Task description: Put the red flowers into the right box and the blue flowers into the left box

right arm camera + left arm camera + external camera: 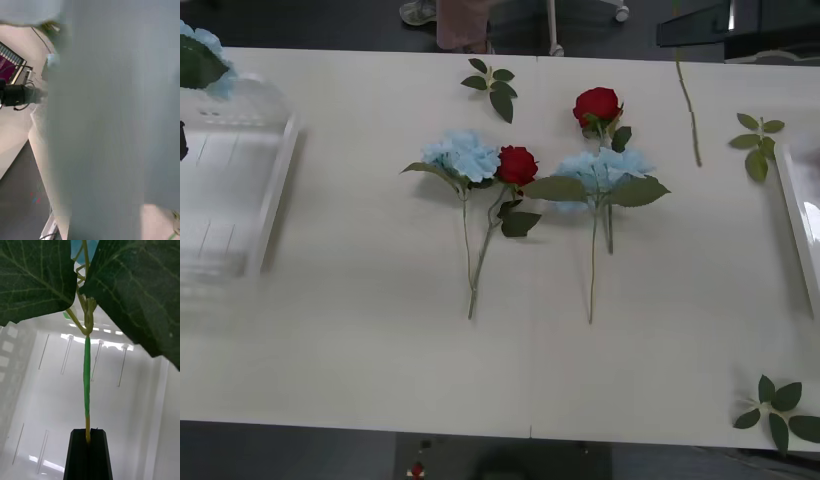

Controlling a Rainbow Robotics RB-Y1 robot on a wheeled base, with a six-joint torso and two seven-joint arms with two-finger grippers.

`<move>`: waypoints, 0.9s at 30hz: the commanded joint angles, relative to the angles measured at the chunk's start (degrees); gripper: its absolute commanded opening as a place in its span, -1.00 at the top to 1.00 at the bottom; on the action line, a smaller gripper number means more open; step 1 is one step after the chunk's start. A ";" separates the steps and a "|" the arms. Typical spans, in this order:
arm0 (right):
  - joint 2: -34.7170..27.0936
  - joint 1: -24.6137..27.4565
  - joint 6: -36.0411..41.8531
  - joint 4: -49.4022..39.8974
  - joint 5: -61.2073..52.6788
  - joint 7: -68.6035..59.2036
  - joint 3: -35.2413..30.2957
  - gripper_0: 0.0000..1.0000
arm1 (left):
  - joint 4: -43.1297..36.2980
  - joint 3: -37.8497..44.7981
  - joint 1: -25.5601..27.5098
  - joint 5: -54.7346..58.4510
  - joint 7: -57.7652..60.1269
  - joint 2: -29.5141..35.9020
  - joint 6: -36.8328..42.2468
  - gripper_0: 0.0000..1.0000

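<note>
Now, with my left fingers (88, 440) clamped on the blue flower's stem (87, 382) over the left box (112, 390), I should lower it before letting go.

- Two dark-red roses (517, 165) (597, 104) on the pale cream table (360, 330).
- Fluffy pale-blue clusters (465, 155) (605, 168), with dark green leaves.
- Translucent white slotted box (240, 190); plain white tray (802, 215).
- Black fingers (79, 455) on a bright green stem (87, 378), yellower at both ends.
- Green leaf sprigs (493, 88).
</note>
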 commanded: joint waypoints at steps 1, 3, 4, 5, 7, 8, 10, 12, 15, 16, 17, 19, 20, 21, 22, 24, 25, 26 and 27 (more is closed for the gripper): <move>-0.38 2.41 -7.78 -7.48 0.83 0.53 -0.72 1.00 | -0.39 1.81 -0.86 -0.65 0.09 3.09 -0.76 1.00; 0.68 3.47 -11.03 -9.94 2.59 0.53 -0.72 1.00 | -0.39 1.90 -0.95 -1.44 0.00 3.09 -0.94 1.00; 1.47 4.17 -13.23 -11.26 3.82 0.53 -0.72 1.00 | -0.39 1.81 -0.95 -1.97 0.18 3.09 -0.94 1.00; 2.35 4.70 -14.63 -12.05 4.61 0.53 -0.63 1.00 | -0.30 1.81 -0.86 -1.88 0.26 3.09 -0.94 1.00; 4.46 5.66 -17.71 -13.37 6.02 0.44 -0.72 1.00 | 0.49 1.90 -0.69 -2.06 0.53 3.53 -0.94 1.00; 5.95 6.10 -19.47 -13.90 6.99 0.36 -0.63 1.00 | 1.37 1.90 -0.78 -2.58 0.62 3.79 -0.94 1.00; 8.24 6.72 -22.10 -14.43 8.39 0.18 -0.28 1.00 | 2.86 1.90 -0.69 -2.76 0.88 4.15 -0.94 1.00; 10.52 6.72 -24.48 -14.43 9.62 0.27 0.60 1.00 | 4.97 1.81 -0.69 -2.85 1.06 4.41 -0.94 1.00; 14.56 6.72 -30.01 -14.25 12.26 0.44 2.71 1.00 | 9.02 1.81 -0.69 -3.46 1.50 4.41 -2.08 1.00; 15.44 6.63 -31.16 -14.16 12.52 0.53 3.24 1.00 | 9.81 1.90 -0.69 -3.64 1.67 4.41 -2.52 1.00; 16.06 6.63 -31.68 -14.08 12.70 0.53 3.50 1.00 | 10.33 1.90 -0.69 -3.82 1.76 4.41 -2.96 1.00; 18.25 6.54 -33.18 -13.46 13.23 0.97 4.12 1.00 | 12.44 1.81 -0.69 -4.69 1.93 4.41 -4.81 1.00; 18.78 6.45 -33.27 -13.20 13.32 1.06 4.21 1.00 | 12.97 1.81 -0.69 -4.69 2.02 4.41 -5.07 1.00; 19.84 6.45 -33.53 -12.76 13.58 1.15 4.29 1.00 | 14.03 1.81 -0.69 -4.78 2.02 4.41 -5.33 1.00; 20.89 6.45 -33.88 -12.32 13.84 1.23 4.29 1.00 | 14.46 1.72 -0.69 -4.61 2.11 4.41 -5.42 1.00; 22.47 6.10 -34.23 -11.44 14.19 1.41 4.47 1.00 | 14.55 0.84 -0.69 -4.52 2.37 4.41 -5.42 1.00; 22.83 5.93 -34.41 -11.26 14.37 1.41 4.56 1.00 | 14.46 0.58 -0.69 -4.52 2.46 4.41 -5.42 1.00; 23.62 5.66 -34.76 -10.91 14.46 1.50 4.73 1.00 | 14.46 0.41 -0.69 -4.43 2.81 4.41 -5.42 1.00; 24.32 5.49 -35.20 -10.56 14.55 1.50 4.73 1.00 | 14.46 0.41 -0.69 -4.43 3.08 4.41 -5.42 1.00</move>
